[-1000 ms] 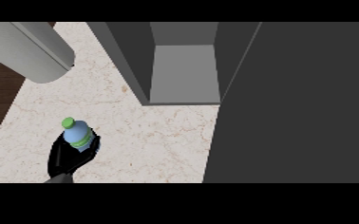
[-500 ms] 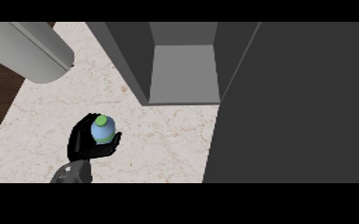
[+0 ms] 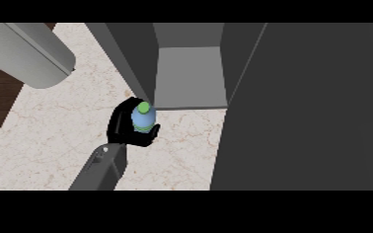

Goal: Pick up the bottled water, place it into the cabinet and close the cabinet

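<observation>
The bottled water [image 3: 143, 118] is pale blue with a green cap and stands roughly upright in my left hand [image 3: 122, 128]. The black fingers curl round its body. Hand and bottle hover over the marble counter [image 3: 58, 128], right at the front left corner of the open grey cabinet [image 3: 188, 76]. The cap sits just under the cabinet's left wall [image 3: 134, 54]. The cabinet's floor shows bare inside. Its dark door [image 3: 306, 108] stands open and fills the right side of the view. My right hand is out of view.
A large pale grey cylinder [image 3: 33, 54] lies across the upper left corner. The counter's left edge [image 3: 6, 103] borders a dark brown strip. The open door blocks the right half.
My left hand has carried the bottle up and to the right, from the counter's lower left to the cabinet's front left corner. More of the forearm shows now.
</observation>
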Action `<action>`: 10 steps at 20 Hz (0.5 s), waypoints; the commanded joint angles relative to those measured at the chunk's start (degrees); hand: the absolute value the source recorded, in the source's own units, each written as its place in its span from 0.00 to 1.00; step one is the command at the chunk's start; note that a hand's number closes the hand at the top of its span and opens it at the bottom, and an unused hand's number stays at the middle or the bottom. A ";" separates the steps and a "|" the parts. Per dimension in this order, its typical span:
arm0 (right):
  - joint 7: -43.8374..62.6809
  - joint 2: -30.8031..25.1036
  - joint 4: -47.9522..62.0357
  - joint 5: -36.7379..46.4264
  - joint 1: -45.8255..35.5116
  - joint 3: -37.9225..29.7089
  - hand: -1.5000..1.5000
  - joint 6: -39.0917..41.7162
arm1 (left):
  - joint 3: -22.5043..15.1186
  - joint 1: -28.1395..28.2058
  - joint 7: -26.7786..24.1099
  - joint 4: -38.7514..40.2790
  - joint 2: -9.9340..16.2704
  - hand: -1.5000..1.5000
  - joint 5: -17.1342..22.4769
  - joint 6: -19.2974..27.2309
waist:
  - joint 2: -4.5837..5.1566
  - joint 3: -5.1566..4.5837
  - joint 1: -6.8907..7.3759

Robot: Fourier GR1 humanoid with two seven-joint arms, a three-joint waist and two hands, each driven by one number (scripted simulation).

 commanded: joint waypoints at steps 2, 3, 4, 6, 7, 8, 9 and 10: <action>-0.95 0.38 -2.69 -12.05 2.85 -7.31 0.00 3.23 | -10.64 -2.01 2.82 -2.16 -0.47 1.00 8.47 5.17 | -0.14 0.03 -0.32; 1.30 0.85 -5.47 -10.50 3.74 -6.64 0.00 2.69 | -8.97 -2.62 6.63 -5.29 -0.47 1.00 8.95 4.51 | -0.19 0.01 0.35; 1.12 -0.23 -6.93 -14.28 4.86 -9.05 0.00 4.68 | -10.01 -4.50 3.59 -0.98 -0.47 1.00 9.90 6.36 | -0.03 -0.02 -1.09; -1.48 1.05 -2.60 -13.48 3.42 -9.88 0.00 5.07 | -12.20 -4.67 7.21 -5.30 -0.44 1.00 13.63 7.06 | -0.17 0.03 -0.39; -0.11 0.66 -3.19 -14.94 2.90 -11.45 0.00 5.21 | -12.00 -6.08 7.46 -4.20 -0.43 1.00 14.18 7.90 | -0.06 0.00 -0.76; -0.17 0.95 -2.06 -14.99 2.40 -11.53 0.00 5.35 | -14.76 -5.90 8.75 -5.79 -0.42 1.00 16.38 9.89 | -0.22 0.02 -1.26; -2.08 2.25 -1.32 -13.10 5.22 -10.12 0.00 6.46 | -14.86 -6.62 9.32 -6.57 -0.41 1.00 16.46 11.55 | -0.19 0.04 -1.02; -2.17 2.54 -0.24 -13.25 3.11 -10.85 0.00 5.85 | -15.60 -7.53 10.38 -7.65 -0.40 1.00 16.38 11.59 | -0.20 0.05 -0.82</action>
